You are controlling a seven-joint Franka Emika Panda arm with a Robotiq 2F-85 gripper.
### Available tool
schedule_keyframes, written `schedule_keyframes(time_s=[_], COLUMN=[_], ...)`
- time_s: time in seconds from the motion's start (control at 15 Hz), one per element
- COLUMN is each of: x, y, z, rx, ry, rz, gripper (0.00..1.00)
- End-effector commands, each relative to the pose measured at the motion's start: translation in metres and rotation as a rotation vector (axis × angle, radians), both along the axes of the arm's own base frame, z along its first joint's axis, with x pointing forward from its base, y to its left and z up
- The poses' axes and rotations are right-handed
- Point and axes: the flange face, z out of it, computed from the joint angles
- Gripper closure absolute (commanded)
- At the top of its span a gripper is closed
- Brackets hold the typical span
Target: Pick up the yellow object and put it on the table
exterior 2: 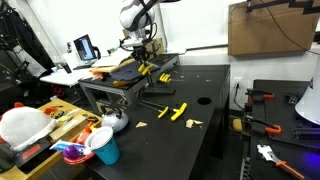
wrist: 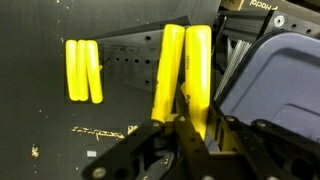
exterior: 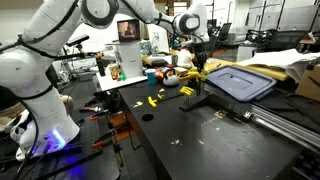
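In the wrist view the black metal pincer (wrist: 182, 128) is showing blurred and is running off the bottom edge. The lower end of the yellow bar-shaped object (wrist: 185, 70) is disappearing behind it. Right of the pincer, a grey-blue plastic lid (wrist: 270, 90) is being cut off by the frame edge. In both exterior views the pincer (exterior: 199, 63) (exterior 2: 140, 57) is appearing too small to make out its grip.

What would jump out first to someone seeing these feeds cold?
The pair of long bright yellow bars rising from the gripper, whose jaws are shut on their near end, in the wrist view. Then the three shorter yellow bars lying on the matte black table to one side, and the grey-blue plastic lid close on the opposite side.
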Motion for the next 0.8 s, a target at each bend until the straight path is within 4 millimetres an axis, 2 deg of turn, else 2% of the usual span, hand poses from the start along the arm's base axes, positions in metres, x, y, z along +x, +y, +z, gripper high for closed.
schedule_keyframes(time_s=[0.0,0.33,0.73], x=[-0.005,-0.008,-0.006], y=[-0.004,-0.01,-0.017], z=[0.022,0.019,0.02], rx=[0.027,0.062,0.122], ry=[0.023,0.038,-0.018], rz=[0.029,-0.062,-0.253], gripper=[0.94,0.94,0.94])
